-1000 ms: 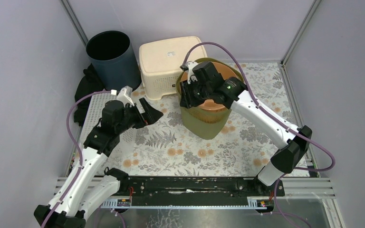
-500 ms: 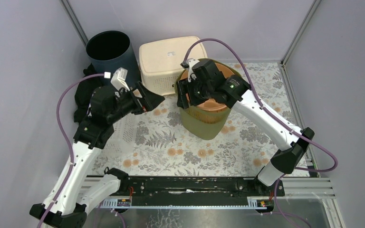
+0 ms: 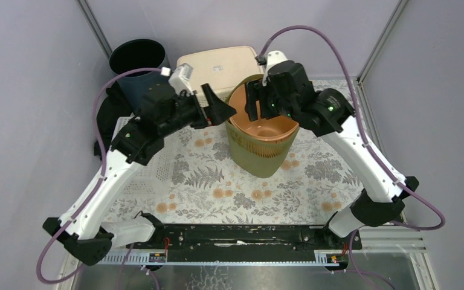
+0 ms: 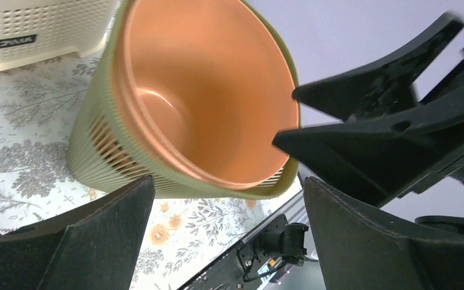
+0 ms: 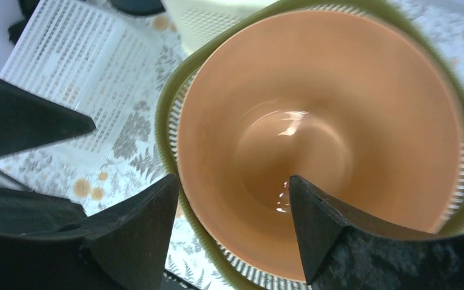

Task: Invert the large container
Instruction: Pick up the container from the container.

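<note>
Farthest left, a dark bin [image 3: 136, 60] stands at the back, with a white tray [image 3: 127, 145] lying flat in front of it. Next, the left gripper [image 3: 220, 104] hangs wide open and empty, just beside the left rim of the container [image 3: 263, 158]. That olive container stands upright, mouth up, on the floral mat [image 3: 217, 181], just in front of a beige crate [image 3: 217, 63], with an orange pot [image 3: 266, 130] nested inside. Over its mouth the right gripper [image 3: 261, 106] has its fingers well apart, holding nothing.
</note>
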{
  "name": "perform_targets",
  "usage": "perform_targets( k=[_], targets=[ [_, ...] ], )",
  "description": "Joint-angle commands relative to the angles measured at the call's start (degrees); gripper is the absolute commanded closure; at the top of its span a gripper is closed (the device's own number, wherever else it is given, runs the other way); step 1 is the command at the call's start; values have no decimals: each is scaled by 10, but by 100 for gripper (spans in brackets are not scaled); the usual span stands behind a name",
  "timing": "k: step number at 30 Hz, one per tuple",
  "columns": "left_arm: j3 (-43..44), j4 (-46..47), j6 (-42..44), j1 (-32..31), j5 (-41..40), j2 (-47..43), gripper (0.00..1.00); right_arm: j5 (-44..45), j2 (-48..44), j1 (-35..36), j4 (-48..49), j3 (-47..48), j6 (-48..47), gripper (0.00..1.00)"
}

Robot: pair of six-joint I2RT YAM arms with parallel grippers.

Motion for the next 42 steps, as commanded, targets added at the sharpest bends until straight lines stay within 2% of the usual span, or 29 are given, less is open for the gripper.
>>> perform_targets(
  k=[1, 7, 13, 30, 42],
  targets=[
    [90, -62, 38, -67, -118, 64, 0, 91, 4, -39, -63, 86, -10, 29],
    [179, -142, 68, -135, -240, 145, 0, 77, 21, -132, -100, 105, -10, 38],
    [207, -169, 69, -154, -291, 187, 0, 72, 40, -168, -104, 88, -21, 41],
    [225, -178, 75, -162, -326, 245, 0, 43, 46, -220, -77, 12, -37, 47],
    [246, -204, 82, -162, -355, 274, 0, 34, 44, -233, -66, -23, -41, 47]
  ],
)
